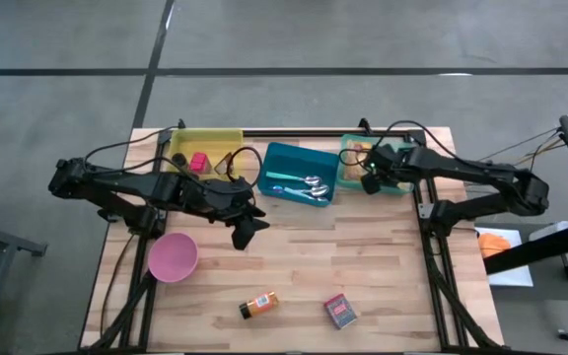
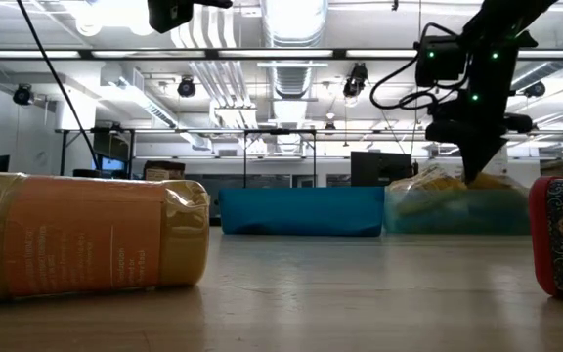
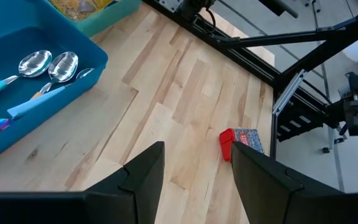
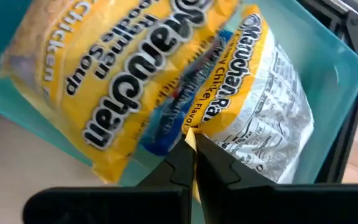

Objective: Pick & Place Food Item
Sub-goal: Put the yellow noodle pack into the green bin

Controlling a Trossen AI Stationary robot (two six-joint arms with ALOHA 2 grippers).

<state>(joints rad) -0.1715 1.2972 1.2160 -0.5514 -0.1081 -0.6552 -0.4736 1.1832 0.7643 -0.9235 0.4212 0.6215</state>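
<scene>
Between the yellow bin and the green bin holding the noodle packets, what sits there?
The blue bin with spoons sits between the yellow bin and green bin, per the high view.

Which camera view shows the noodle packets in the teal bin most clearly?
The right wrist view: the noodle packets fill it, labels readable, right gripper shut at one's edge. The high view shows them mostly hidden by the arm, the low view through the bin wall, the left wrist view a corner.
</scene>
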